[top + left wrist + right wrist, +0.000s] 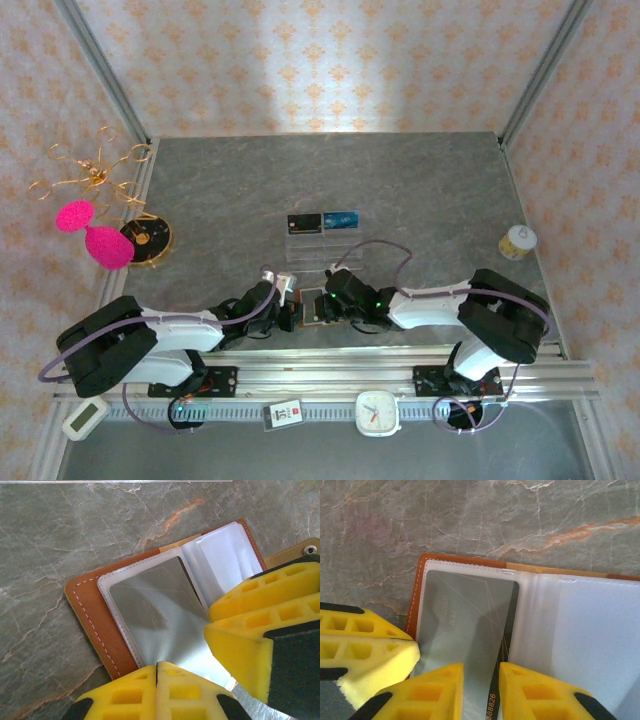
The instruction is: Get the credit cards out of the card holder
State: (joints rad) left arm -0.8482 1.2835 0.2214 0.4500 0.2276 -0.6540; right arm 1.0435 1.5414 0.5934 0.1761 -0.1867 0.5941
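The brown leather card holder lies open on the table between both grippers. A dark card with pale lines sits inside its left clear sleeve, and the right sleeve looks pale. My left gripper is shut, its fingertips together at the sleeve's near edge. My right gripper stands open by a narrow gap above the card's right edge. A black card and a bright blue card rest side by side further back.
A clear plastic tray sits just behind the wallet. At the left are pink objects, a gold wire stand and a black disc. A small jar stands at the right, and a clock lies near the arm bases.
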